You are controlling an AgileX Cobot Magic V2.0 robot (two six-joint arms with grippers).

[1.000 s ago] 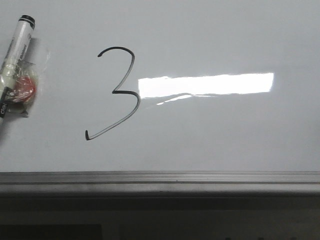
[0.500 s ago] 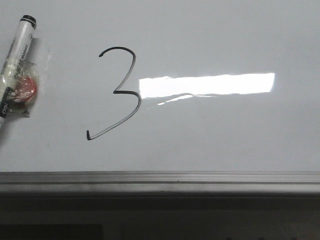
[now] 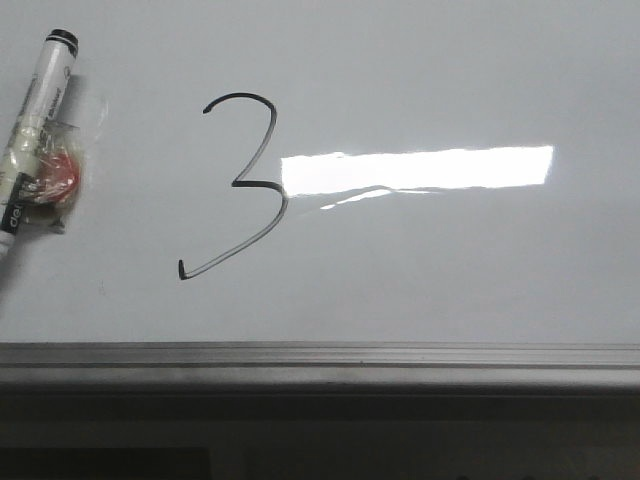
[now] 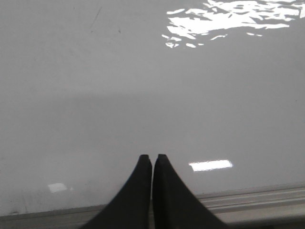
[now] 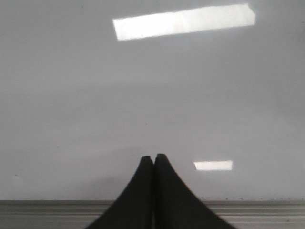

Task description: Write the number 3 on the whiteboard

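A thin black number 3 (image 3: 245,185) is drawn on the glossy whiteboard (image 3: 420,270), left of the bright rectangular reflection. A white marker with a black cap (image 3: 32,130) lies on the board at the far left, with clear tape and a red piece round its middle. Neither gripper shows in the front view. In the left wrist view my left gripper (image 4: 152,156) is shut and empty over bare board (image 4: 143,86). In the right wrist view my right gripper (image 5: 153,156) is shut and empty over bare board (image 5: 152,95).
The grey metal edge rail (image 3: 320,358) runs along the board's near side. It also shows in the left wrist view (image 4: 257,200) and the right wrist view (image 5: 257,210). A dark strip lies below the rail in the front view.
The whole front view has shifted slightly: the 3, the marker and the reflection sit a few pixels further right. Nothing else differs.
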